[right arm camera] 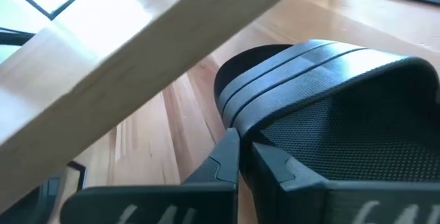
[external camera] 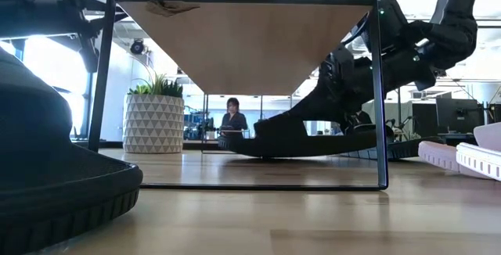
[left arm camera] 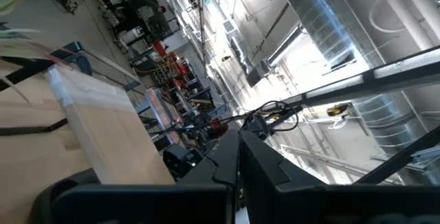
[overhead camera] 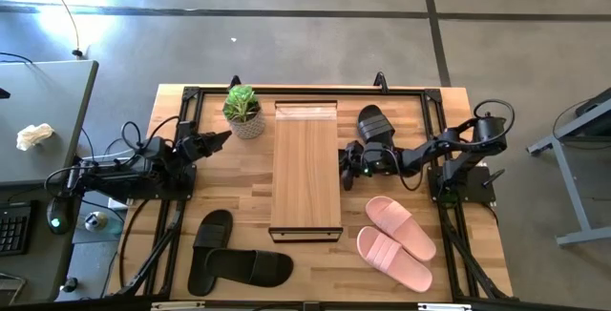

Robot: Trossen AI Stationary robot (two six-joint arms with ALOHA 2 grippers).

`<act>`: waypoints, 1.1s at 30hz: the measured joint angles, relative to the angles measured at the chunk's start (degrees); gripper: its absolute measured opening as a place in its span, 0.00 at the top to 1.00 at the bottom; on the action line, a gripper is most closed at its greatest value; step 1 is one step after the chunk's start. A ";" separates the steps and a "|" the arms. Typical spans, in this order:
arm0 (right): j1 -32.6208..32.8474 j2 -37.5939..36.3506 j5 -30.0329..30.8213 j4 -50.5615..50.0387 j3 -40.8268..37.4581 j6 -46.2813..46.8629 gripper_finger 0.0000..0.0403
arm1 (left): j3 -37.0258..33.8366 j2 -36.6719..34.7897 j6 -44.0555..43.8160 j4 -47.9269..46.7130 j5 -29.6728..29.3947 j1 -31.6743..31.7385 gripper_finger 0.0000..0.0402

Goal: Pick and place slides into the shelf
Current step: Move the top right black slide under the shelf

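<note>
The light-wood shelf (overhead camera: 305,168) stands mid-table. My right gripper (right arm camera: 244,155) is at the shelf's right side (overhead camera: 349,163), shut on a black slide (external camera: 305,139) that lies under the shelf's top plank (external camera: 250,44); the plank hides it in the high view. Another black slide (overhead camera: 372,122) lies flat on the table just beyond that gripper. Two black slides (overhead camera: 234,256) lie at the near left and two pink slides (overhead camera: 396,241) at the near right. My left gripper (overhead camera: 221,140) is shut and empty at the table's left, pointing almost level. My right gripper pinches the edge of the black slide's ribbed strap (right arm camera: 232,117) between its two fingers. It comes from the table's right, slanting down. The slide lies almost level under the shelf top, its sole low over the table (external camera: 266,155); whether it touches I cannot tell.
A potted plant (overhead camera: 244,111) stands on the table left of the shelf's far end, close to my left gripper. The shelf's dark frame posts (external camera: 381,91) stand beside the held slide. A person (external camera: 232,118) is in the room beyond the table.
</note>
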 joint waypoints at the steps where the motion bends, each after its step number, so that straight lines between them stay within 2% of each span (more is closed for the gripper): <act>1: -0.24 0.00 0.10 -0.05 0.04 -0.01 1.00 | 0.00 0.00 0.02 -0.49 -0.01 -0.02 0.99; 6: -2.44 0.00 0.24 -3.98 3.10 -1.69 1.00 | 0.00 -0.02 0.18 -3.51 0.02 -0.02 0.99; 11: -6.11 0.00 -2.56 -7.48 6.12 -4.87 1.00 | 0.00 -0.01 -0.22 -3.79 0.05 -0.01 0.99; 19: -13.31 0.00 -7.49 -7.60 4.81 -7.27 1.00 | 0.00 -0.01 -0.22 -3.46 0.07 -0.02 0.99; 25: -16.99 1.13 -12.67 -4.53 4.81 -7.18 1.00 | 0.00 -0.02 0.20 -3.44 0.04 0.00 0.99; 33: -18.25 10.36 -20.02 7.03 4.87 -4.91 0.99 | 0.00 -0.02 0.20 -3.41 0.04 0.00 0.99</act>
